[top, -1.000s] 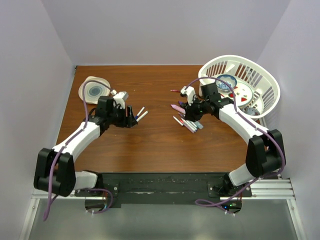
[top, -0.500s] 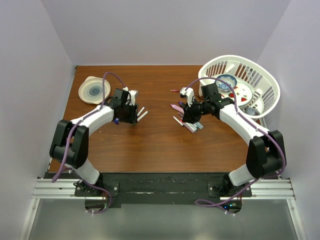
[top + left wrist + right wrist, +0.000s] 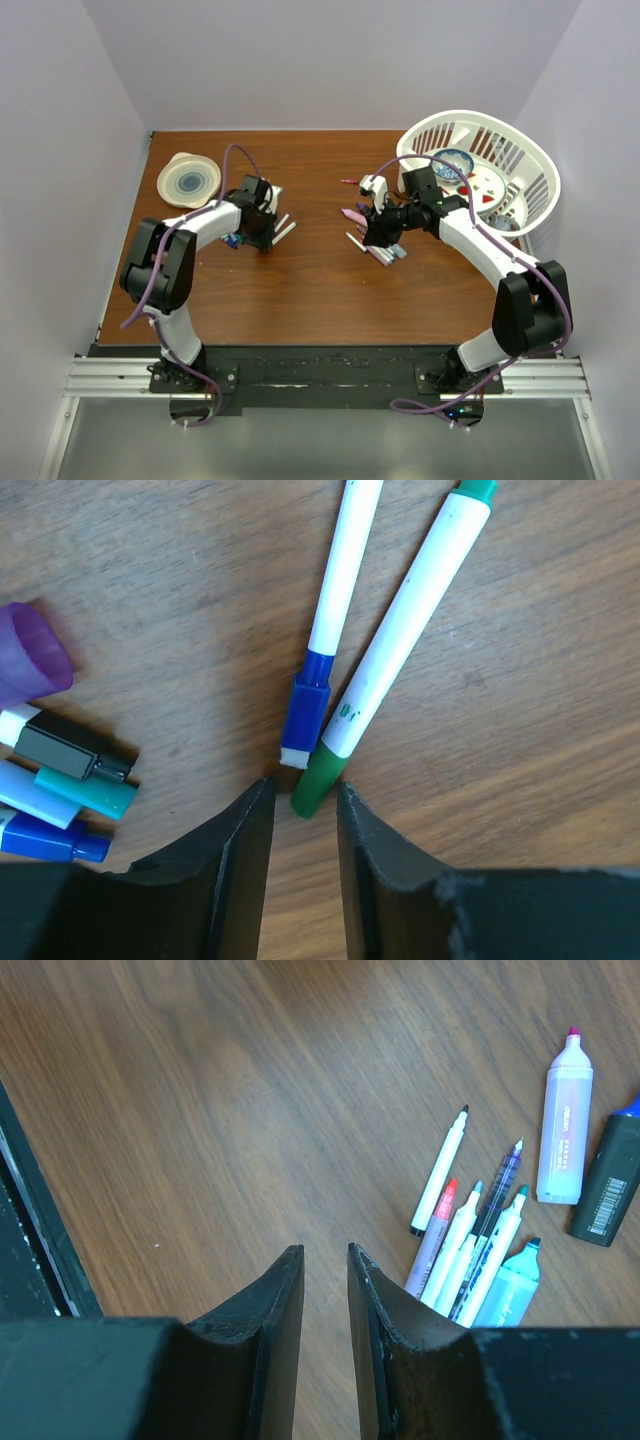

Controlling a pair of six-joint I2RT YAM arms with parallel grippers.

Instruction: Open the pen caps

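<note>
Two capped white pens lie side by side on the wooden table. One ends in a blue cap (image 3: pixel 307 713), the other in a green cap (image 3: pixel 322 777). My left gripper (image 3: pixel 303 792) is low over the table, its jaws narrowly open. The green cap's end lies just inside their mouth, with a gap on each side. My right gripper (image 3: pixel 325 1252) is narrowly open and empty above bare wood. To its right lie several uncapped pens (image 3: pixel 470 1235) and a pink marker (image 3: pixel 564 1120). From above, the left gripper (image 3: pixel 262 232) and right gripper (image 3: pixel 378 236) face each other.
Loose caps lie left of the left gripper: a purple one (image 3: pixel 30 665), then black, teal (image 3: pixel 88 791) and blue. A white basket (image 3: pixel 535 175) with dishes stands at the back right. A round lid (image 3: pixel 188 180) lies at the back left.
The left arm has swung in and brought its gripper down to the two pens, and its jaws have narrowed. The right arm has moved only slightly.
</note>
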